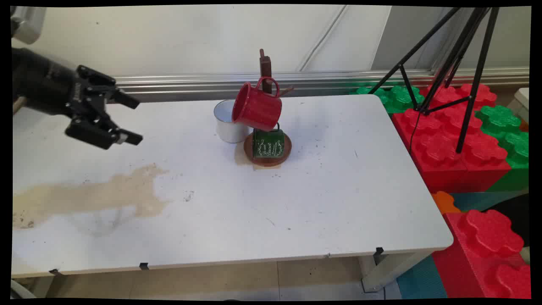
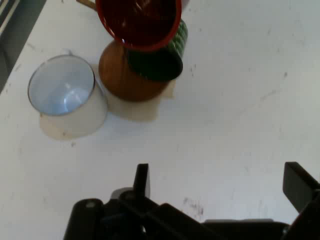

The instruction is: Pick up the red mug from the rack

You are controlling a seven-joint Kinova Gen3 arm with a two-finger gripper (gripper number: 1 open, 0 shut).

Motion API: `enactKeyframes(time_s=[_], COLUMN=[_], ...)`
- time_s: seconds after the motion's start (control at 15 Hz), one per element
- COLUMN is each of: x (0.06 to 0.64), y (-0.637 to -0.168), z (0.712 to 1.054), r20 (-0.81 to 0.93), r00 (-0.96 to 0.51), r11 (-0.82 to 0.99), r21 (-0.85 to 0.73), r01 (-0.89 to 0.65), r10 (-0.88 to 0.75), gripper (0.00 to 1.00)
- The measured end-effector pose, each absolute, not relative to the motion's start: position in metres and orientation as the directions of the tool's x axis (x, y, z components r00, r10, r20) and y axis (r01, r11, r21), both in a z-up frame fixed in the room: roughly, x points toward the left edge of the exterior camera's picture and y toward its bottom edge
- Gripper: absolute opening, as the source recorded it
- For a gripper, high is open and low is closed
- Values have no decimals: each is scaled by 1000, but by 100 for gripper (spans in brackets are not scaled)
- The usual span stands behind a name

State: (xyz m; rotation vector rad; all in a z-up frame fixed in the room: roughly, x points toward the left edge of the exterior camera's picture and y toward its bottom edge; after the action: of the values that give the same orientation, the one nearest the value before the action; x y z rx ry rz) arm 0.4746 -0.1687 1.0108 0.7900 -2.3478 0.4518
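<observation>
Black two-finger gripper [image 1: 133, 120] spread wide, empty, hovering over the white table [image 1: 262, 212] at its 9 o'clock edge. Well apart toward 12 o'clock: white enamel mug [image 1: 228, 122] upright, just beside the round wooden mug-tree base [image 1: 267, 149]; green mug [image 1: 268, 143] and red enamel mug [image 1: 257, 106] hang on it.
</observation>
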Motion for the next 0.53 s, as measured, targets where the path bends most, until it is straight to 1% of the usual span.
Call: enactKeyframes(time_s=[0.53], x=[421], y=[-208], z=[1014], r20=[688], r00=[-580], r11=[746], r21=[-84], r01=[-661], r10=[-436], gripper=[100])
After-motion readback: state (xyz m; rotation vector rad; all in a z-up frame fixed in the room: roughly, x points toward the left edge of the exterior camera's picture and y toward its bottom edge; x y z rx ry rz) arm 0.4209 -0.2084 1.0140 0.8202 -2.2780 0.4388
